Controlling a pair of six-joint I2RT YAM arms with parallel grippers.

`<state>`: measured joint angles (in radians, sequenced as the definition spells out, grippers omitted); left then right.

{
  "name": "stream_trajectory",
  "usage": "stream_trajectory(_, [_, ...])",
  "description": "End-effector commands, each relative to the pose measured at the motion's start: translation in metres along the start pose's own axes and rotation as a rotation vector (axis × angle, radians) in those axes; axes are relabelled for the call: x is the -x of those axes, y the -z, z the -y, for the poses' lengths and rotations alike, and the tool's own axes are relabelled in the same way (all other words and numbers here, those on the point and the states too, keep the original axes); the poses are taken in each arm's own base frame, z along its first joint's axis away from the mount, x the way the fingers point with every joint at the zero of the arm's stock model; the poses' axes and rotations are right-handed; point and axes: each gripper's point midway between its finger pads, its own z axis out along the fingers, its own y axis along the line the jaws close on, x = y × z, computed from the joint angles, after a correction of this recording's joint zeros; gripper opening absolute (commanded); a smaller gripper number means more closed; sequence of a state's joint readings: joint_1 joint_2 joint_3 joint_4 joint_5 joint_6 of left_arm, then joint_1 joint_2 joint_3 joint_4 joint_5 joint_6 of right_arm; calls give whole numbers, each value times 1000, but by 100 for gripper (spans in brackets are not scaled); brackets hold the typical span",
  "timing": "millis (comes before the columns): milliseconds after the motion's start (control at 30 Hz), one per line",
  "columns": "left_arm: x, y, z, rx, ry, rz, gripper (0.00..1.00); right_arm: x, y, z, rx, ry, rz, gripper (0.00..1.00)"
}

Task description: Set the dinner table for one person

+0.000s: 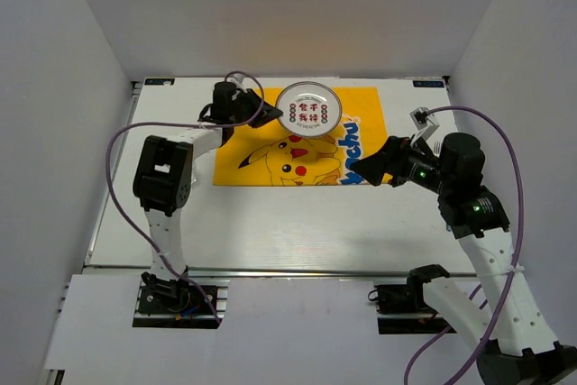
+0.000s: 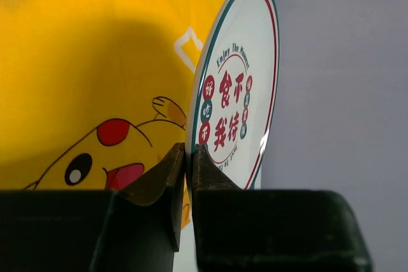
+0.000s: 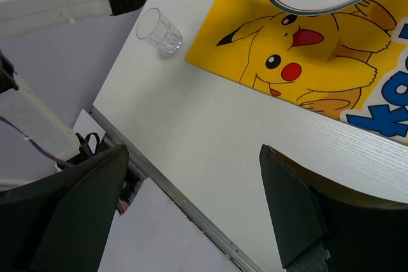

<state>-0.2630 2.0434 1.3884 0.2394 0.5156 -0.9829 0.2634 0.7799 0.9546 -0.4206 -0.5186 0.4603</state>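
You have the table (image 1: 270, 232) filling the middle of the top view. It is a white, rigid slab with metal rails that stays put, and its smooth top will probably let dishes slide.

On it, toward the upper centre, lies the yellow cartoon mat (image 1: 361, 101). It is soft cloth, likely to bunch if anything drags across it.

Your plate (image 1: 307, 107) is at the mat's upper edge in that view. In the left wrist view it stands tilted up off the cloth, with the left gripper (image 2: 189, 151) pinching its rim between nearly closed jaws. Treat it as stiff, glossy and breakable. The thin rim is the only hold and looks slippery, so lower it gently.

The right gripper (image 3: 193, 151) has its jaws spread wide and holds nothing. It hangs over the lower right corner of the mat.

A small clear glass (image 3: 159, 31), upper left in the right wrist view, appears to stand upright near the mat's corner. It looks light, slick and fragile, so take it around its wall.
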Motion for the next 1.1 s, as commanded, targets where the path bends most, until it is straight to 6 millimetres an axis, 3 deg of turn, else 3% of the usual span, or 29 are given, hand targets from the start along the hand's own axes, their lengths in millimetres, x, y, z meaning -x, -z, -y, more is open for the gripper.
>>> stream_trajectory(0, [16, -10, 19, -32, -39, 44, 0, 10, 9, -6, -10, 35, 38, 89])
stream_trajectory(233, [-4, -32, -26, 74, -28, 6, 0, 8, 15, -9, -9, 56, 38, 89])
stream_trajectory(467, [-19, -37, -53, 117, 1, -31, 0, 6, 16, -8, -9, 62, 34, 89])
stream_trajectory(867, [-30, -23, -47, 125, 2, -39, 0, 3, 14, -7, -7, 60, 28, 89])
stream_trajectory(1033, [-35, -19, -54, 186, 4, -40, 0, 2, 15, -9, 7, 56, 24, 89])
stream_trajectory(1067, [-36, -19, -55, 186, -3, -45, 7, 3, 16, -11, 10, 61, 28, 89])
